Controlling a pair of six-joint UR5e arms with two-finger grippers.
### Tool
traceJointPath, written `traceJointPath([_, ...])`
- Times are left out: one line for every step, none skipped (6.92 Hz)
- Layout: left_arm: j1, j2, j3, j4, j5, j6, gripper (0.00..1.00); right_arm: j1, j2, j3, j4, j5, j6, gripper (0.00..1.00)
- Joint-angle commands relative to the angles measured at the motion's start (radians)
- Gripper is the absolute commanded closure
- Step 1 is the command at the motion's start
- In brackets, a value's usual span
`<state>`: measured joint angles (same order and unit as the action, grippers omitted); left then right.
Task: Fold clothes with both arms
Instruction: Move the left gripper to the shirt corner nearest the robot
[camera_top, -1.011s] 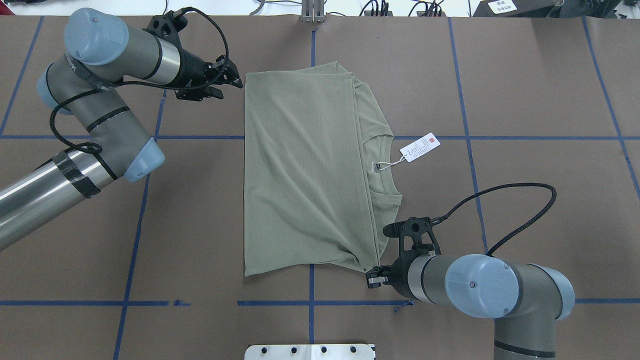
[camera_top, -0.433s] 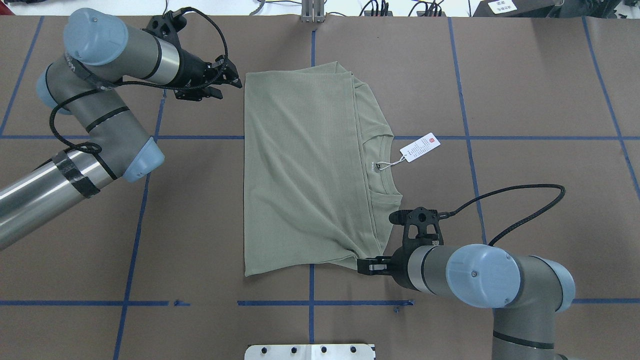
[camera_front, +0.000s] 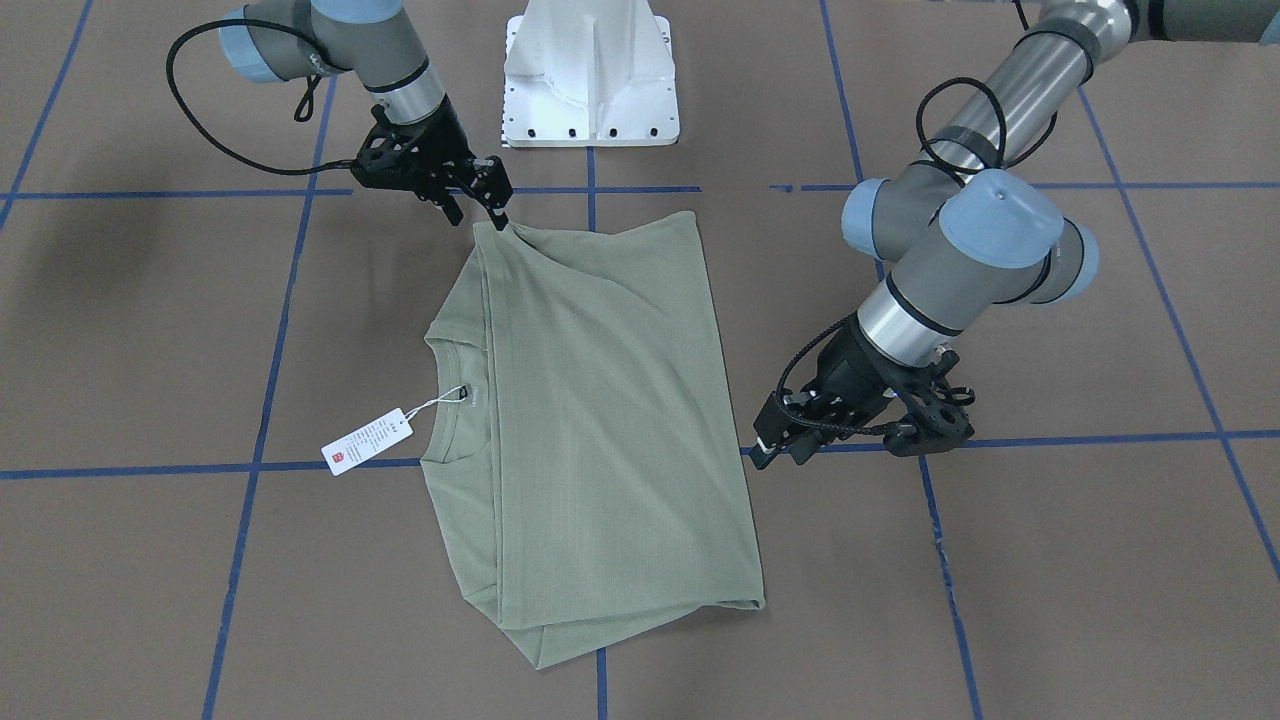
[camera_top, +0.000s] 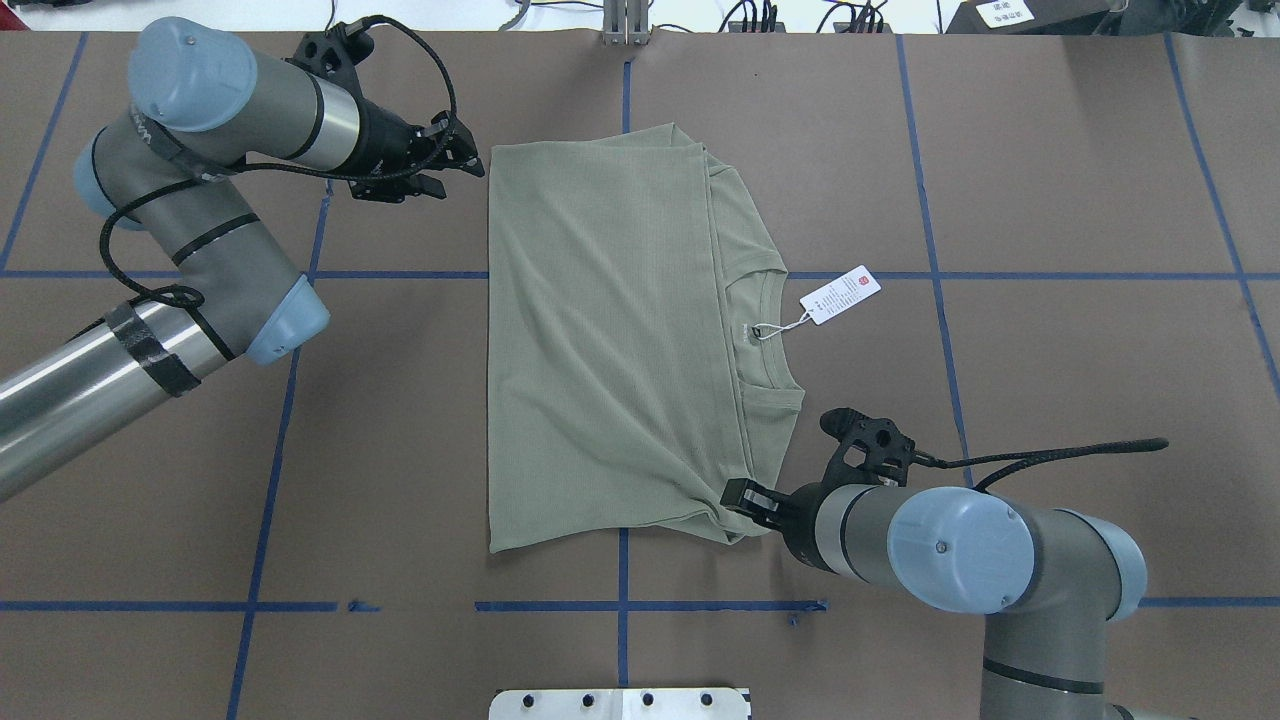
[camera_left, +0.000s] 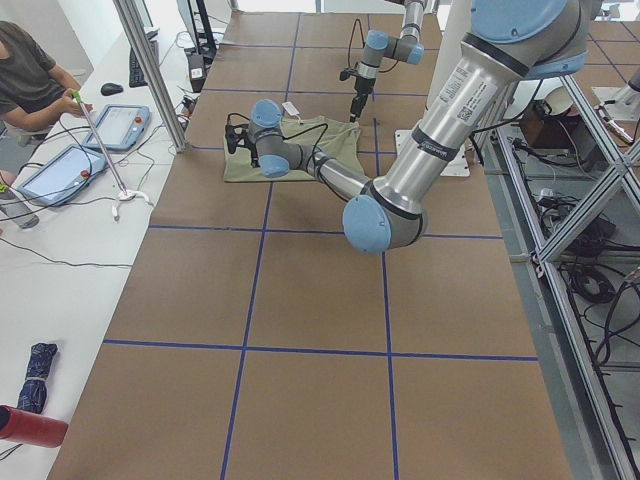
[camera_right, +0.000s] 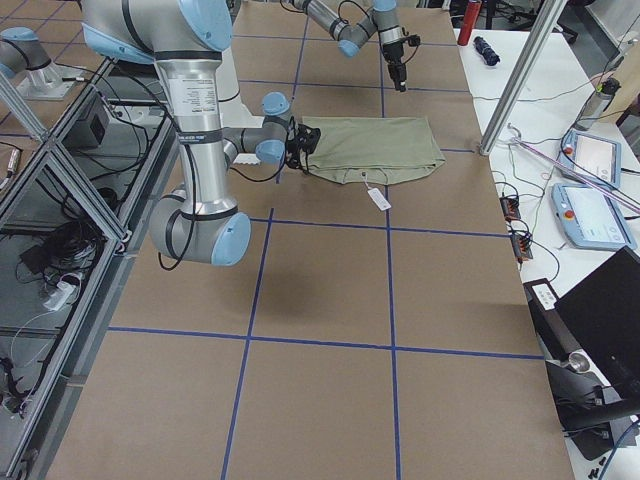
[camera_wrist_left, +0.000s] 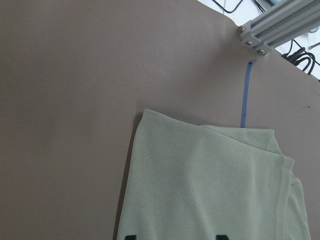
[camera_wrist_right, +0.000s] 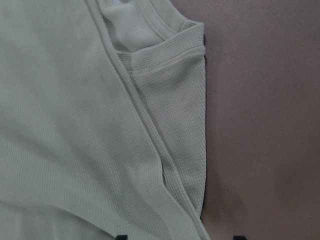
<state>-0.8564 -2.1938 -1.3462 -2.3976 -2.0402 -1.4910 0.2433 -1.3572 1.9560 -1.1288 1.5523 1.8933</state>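
Exterior front-facing, shirt: the sage-green shirt (camera_front: 600, 400) lies folded into a rectangle on the brown table (camera_front: 1050, 600), neckline toward the robot's right. The white pedestal base (camera_front: 590, 80) stands near its robot-side edge.
Exterior front-facing, hang tag: the hang tag (camera_front: 367, 441) rests on the table just beside the shirt's neckline, joined to it by a string.
Exterior front-facing, right gripper: the right gripper (camera_front: 478, 215) is at the shirt's robot-side corner on the neckline side, fingers spread, one tip touching the cloth.
Exterior front-facing, left gripper: the left gripper (camera_front: 775, 450) is beside the shirt's edge opposite the neckline, apart from the cloth.
Overhead exterior, left gripper: just off the shirt's far corner on the side away from the neckline, fingers parted with nothing between them.
Overhead exterior, right gripper: over the shirt's near corner on the neckline side, where the cloth puckers toward it.
Exterior left, left arm: the left arm (camera_left: 440, 120) reaches to the shirt's far end; the fingers are too small to judge.
Exterior right, right arm: the right arm (camera_right: 195, 130) reaches to the shirt's near end; the fingers are too small to judge.
Left wrist-mounted, fingers: two tips stand wide apart at the lower border, with the shirt's flat corner beyond them.
Right wrist-mounted, fingers: two tips stand wide apart, and the shirt's ribbed folded edge runs between them, unclamped.
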Motion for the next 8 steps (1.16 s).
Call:
traceJointPath([0.000, 0.000, -0.001, 0.000, 0.002, 0.000, 0.39, -0.010, 0.015, -0.032, -0.002, -0.009, 0.130, 0.24])
traceJointPath([-0.001, 0.000, -0.001, 0.000, 0.002, 0.000, 0.39, -0.009, 0.033, -0.060, -0.002, -0.009, 0.132, 0.24])
traceJointPath([-0.001, 0.000, -0.001, 0.001, 0.002, 0.000, 0.39, -0.007, 0.041, -0.068, -0.003, -0.009, 0.132, 0.25])
traceJointPath([-0.001, 0.000, -0.001, 0.000, 0.002, 0.000, 0.39, -0.007, 0.044, -0.068, -0.003, -0.009, 0.132, 0.31])
traceJointPath([-0.003, 0.000, -0.001, 0.000, 0.002, 0.000, 0.39, -0.004, 0.044, -0.062, -0.003, -0.006, 0.132, 0.62])
traceJointPath([-0.003, 0.000, -0.002, 0.000, 0.002, 0.000, 0.39, -0.001, 0.041, -0.055, -0.003, 0.003, 0.128, 1.00])
traceJointPath([-0.001, 0.017, -0.011, 0.000, 0.000, 0.000, 0.39, -0.005, 0.038, -0.069, -0.005, 0.002, 0.128, 1.00])
traceJointPath([-0.003, 0.020, -0.019, 0.000, 0.002, 0.000, 0.39, -0.007, 0.038, -0.074, -0.005, -0.003, 0.132, 1.00])
